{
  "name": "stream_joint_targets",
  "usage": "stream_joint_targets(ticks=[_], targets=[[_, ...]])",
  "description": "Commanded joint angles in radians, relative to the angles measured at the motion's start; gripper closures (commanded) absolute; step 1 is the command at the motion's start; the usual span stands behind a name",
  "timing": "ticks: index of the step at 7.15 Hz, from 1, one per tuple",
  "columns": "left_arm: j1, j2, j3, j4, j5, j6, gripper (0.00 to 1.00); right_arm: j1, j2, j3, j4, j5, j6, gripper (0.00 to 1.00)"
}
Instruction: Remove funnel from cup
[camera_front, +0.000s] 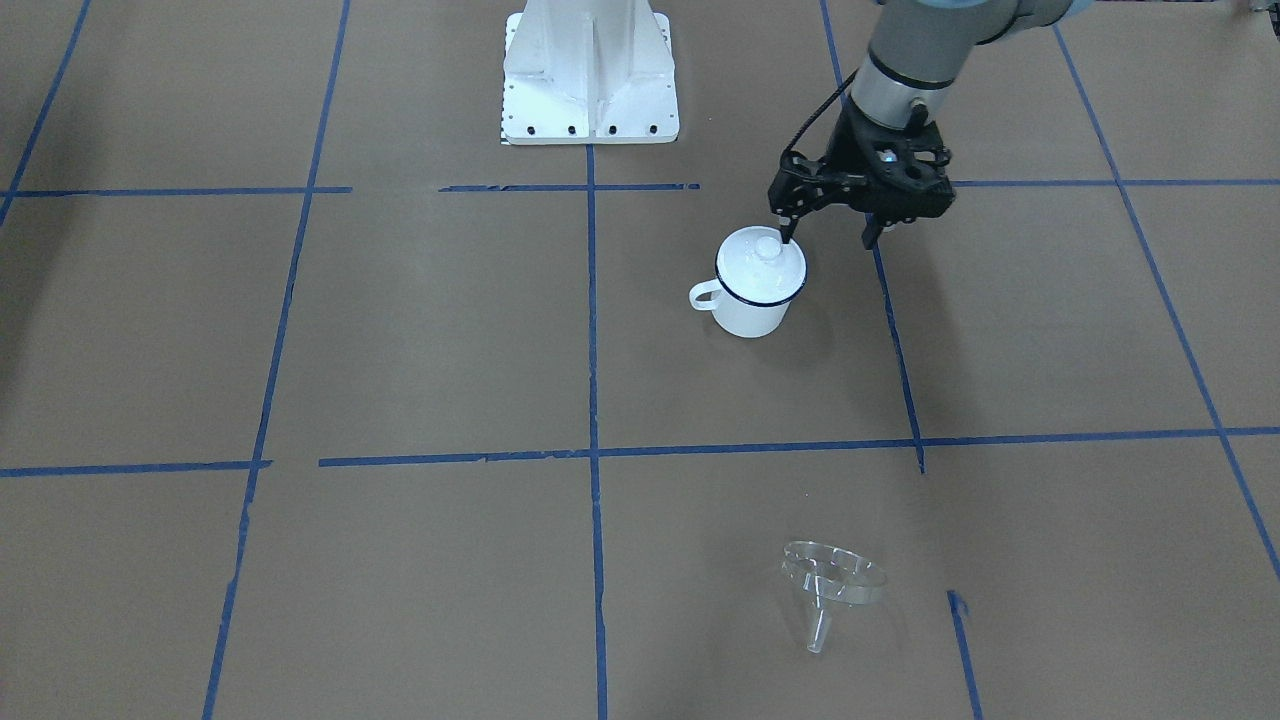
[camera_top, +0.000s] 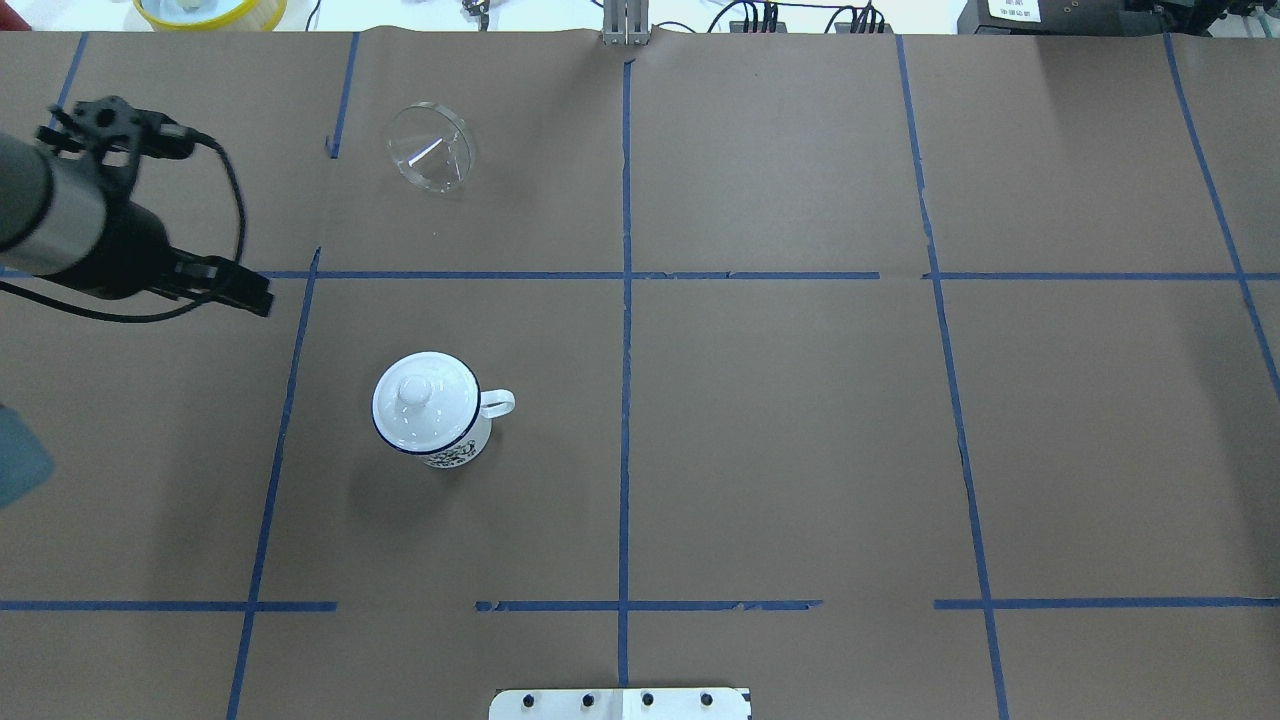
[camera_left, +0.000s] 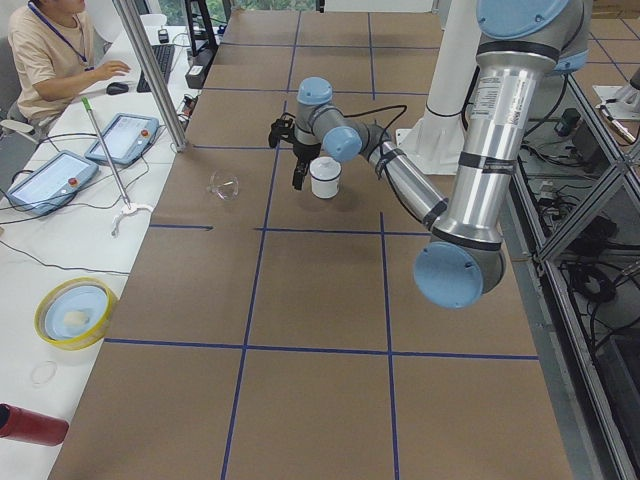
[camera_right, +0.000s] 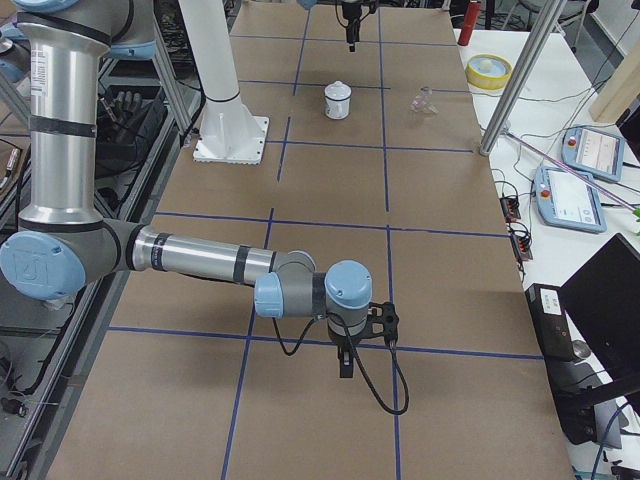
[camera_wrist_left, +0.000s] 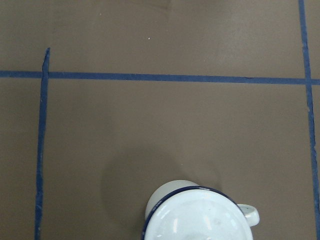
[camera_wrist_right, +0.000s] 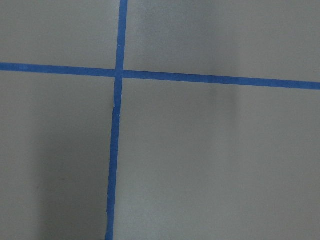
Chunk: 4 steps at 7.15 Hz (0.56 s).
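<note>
The funnel (camera_front: 832, 585) is already out of the cup (camera_front: 752, 300); it lies tipped on its side on the counter (camera_front: 400, 330), spout toward the operators' edge, well apart from the cup and across a blue tape line (camera_front: 760, 447) from it; the cup stands upright with a white knobbed lid (camera_front: 760, 262) seated on its rim and its loop handle pointing toward the robot's right.

The left gripper (camera_front: 828, 236) hangs raised beside the cup with its fingers (camera_front: 786, 228) apart and nothing between them; in the front view one fingertip lines up with the lid's knob, but the overhead view puts the gripper off to the cup's side, so I judge it clear of the lid, not touching. The left wrist camera looks down on the lid and rim at the bottom of its picture with bare counter beyond.

Of the right gripper (camera_right: 346, 368) only the side view shows anything; it hovers over the counter far from both things, and I cannot tell whether its fingers are apart or together.

By my reading the removal is done and what remains is a clean retreat; the left arm should lift straight up first, then swing away from the cup, so no finger catches the knob or the rim; the lid looks only loosely seated and a nudge could slide it off; the funnel is light and rounded, likely to roll if brushed, so the path is best kept clear of it too; the fingers can stay apart, since nothing needs holding.
</note>
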Motion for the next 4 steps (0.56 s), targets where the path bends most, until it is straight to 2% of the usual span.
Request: stream_joint_targets(ticks=[1,2,3,4], targets=[[-0.326,0.14,0.091,-0.004,-0.153,0.451,0.0,0.0,0.0,0.0,0.0,0.0,0.0,0.0],[-0.432,0.192,0.169,-0.003,-0.175,0.566,0.0,0.0,0.0,0.0,0.0,0.0,0.0,0.0],[-0.479,0.234,0.239,0.023,-0.174,0.568,0.0,0.0,0.0,0.0,0.0,0.0,0.0,0.0],[-0.561,0.221,0.304,0.086,-0.175,0.57,0.0,0.0,0.0,0.0,0.0,0.0,0.0,0.0]])
